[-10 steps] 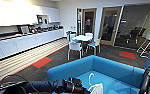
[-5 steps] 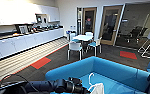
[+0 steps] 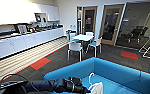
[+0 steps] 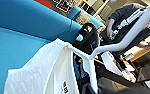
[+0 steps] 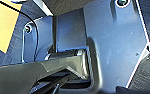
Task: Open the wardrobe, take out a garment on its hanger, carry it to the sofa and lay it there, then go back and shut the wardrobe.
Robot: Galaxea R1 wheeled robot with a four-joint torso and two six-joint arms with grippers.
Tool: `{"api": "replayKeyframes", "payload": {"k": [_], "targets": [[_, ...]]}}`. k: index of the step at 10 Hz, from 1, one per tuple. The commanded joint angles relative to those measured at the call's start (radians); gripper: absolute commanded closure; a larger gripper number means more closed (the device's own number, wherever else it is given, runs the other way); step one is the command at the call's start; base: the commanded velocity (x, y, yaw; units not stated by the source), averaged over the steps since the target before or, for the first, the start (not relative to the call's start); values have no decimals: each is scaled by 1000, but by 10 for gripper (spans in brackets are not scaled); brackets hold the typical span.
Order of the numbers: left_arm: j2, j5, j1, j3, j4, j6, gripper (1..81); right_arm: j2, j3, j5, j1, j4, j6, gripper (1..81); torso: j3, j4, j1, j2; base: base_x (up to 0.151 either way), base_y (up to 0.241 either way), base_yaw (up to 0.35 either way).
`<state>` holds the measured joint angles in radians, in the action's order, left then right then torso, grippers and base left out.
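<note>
- carrying the garment to the sofa is judged the step in hand; laying it down calls for lowering it onto the wide seat.
- the thin white hanger is apparently held by the left gripper, though its grip cannot be told for certain.
- light, soft fabric is seen hanging above smooth blue upholstery.

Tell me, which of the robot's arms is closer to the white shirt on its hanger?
The left. Its arm reaches in from the head view's left, ending right at the hanger carrying the shirt above the blue sofa. Where the right arm sits relative to the shirt cannot be told.
</note>
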<state>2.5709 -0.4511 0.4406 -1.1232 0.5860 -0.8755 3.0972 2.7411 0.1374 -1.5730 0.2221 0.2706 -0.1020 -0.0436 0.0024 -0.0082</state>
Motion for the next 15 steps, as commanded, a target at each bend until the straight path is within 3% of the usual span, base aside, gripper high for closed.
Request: {"api": "replayKeyframes", "payload": {"k": [1,3,5,7,9,11,15], "targets": [[5,32,-151,49,18,3,811,7,-6,-53,23,6,-1,10,0,0,0,0,0,0,0],[13,32,-151,49,20,1,811,7,-6,-53,23,6,-1,10,0,0,0,0,0,0,0],[59,32,-153,23,31,1,811,5,-6,-53,21,8,-1,10,-94,0,0,0,0,0,0],[112,32,-159,-26,31,0,811,5,-6,-53,21,8,-1,10,-125,0,-1,0,0,0,0],[155,35,-174,-64,29,-7,811,5,-6,-52,23,8,-1,10,-94,0,-1,0,0,0,0],[218,48,-196,-114,25,-11,811,5,-6,-53,24,7,-1,10,-115,0,0,1,0,0,0],[378,69,-211,-264,18,-25,811,7,-6,-53,27,5,-1,10,-113,0,0,1,0,0,0]]}}
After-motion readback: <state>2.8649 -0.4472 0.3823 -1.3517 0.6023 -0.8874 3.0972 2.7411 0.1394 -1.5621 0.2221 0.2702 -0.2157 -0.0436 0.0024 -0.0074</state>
